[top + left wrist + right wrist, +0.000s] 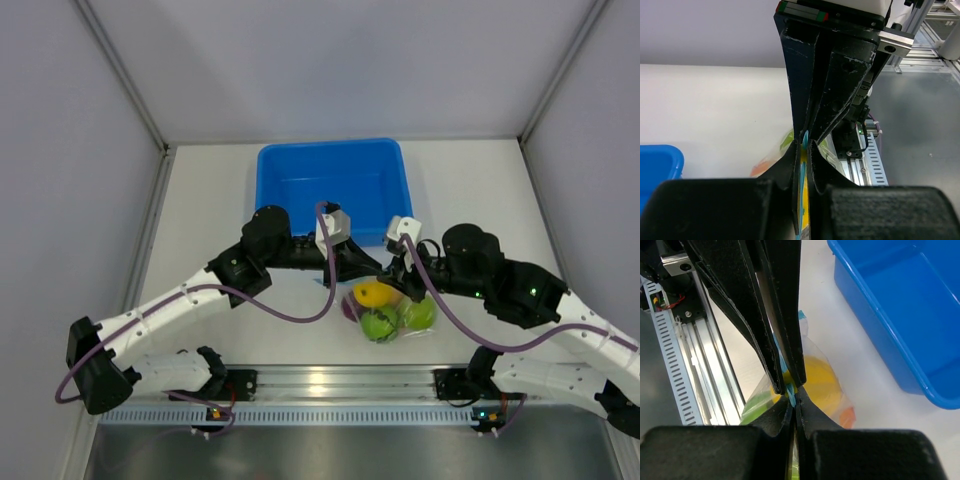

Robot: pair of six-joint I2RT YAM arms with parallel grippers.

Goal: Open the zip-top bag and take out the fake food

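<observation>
The zip-top bag [385,312] lies on the white table in front of the blue tub. Fake food shows through its clear plastic: a yellow fruit [375,293], lime green ones [378,325] and a purple one [350,308]. My left gripper [372,270] and right gripper [392,274] meet over the bag's top edge. In the left wrist view my left gripper [804,150] is shut on the teal zipper strip [803,175]. In the right wrist view my right gripper [794,395] pinches the same strip [789,386], with the yellow fruit [820,377] just beyond it.
A blue tub [330,180] stands right behind the bag, its near wall close to both wrists [900,305]. An aluminium rail [340,380] runs along the table's near edge. Grey walls enclose the table on the left, right and back.
</observation>
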